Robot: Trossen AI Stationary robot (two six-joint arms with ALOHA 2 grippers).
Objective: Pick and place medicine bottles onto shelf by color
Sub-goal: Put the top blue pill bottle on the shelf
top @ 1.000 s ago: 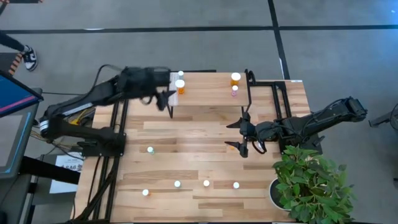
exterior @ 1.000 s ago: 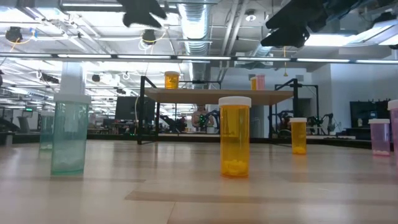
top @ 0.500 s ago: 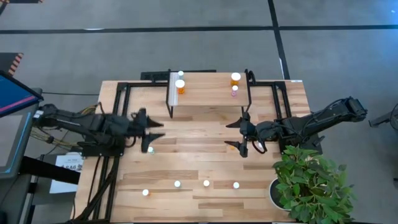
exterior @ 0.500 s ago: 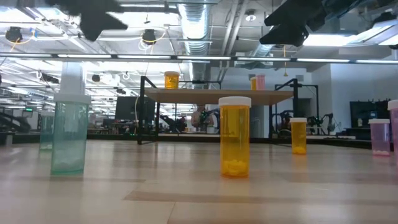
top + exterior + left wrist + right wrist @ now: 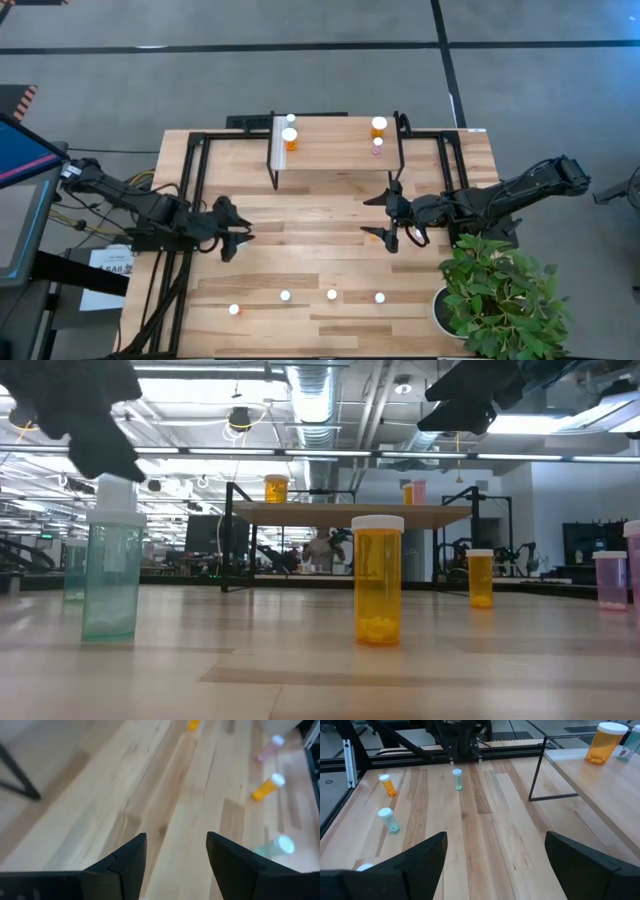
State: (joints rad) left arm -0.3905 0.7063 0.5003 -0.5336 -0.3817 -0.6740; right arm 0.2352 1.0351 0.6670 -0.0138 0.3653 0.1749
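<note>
The left gripper (image 5: 237, 240) has swung off the shelf (image 5: 335, 150); it hovers, jaws parted, over an upright green bottle (image 5: 110, 570); the right gripper (image 5: 390, 238) waits wide open

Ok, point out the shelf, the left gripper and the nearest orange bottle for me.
shelf (image 5: 335, 150), high view, bare middle of its wooden top.
left gripper (image 5: 240, 239), high view, midway between its fingertips.
nearest orange bottle (image 5: 377, 590), low view, middle of its orange body.
</note>
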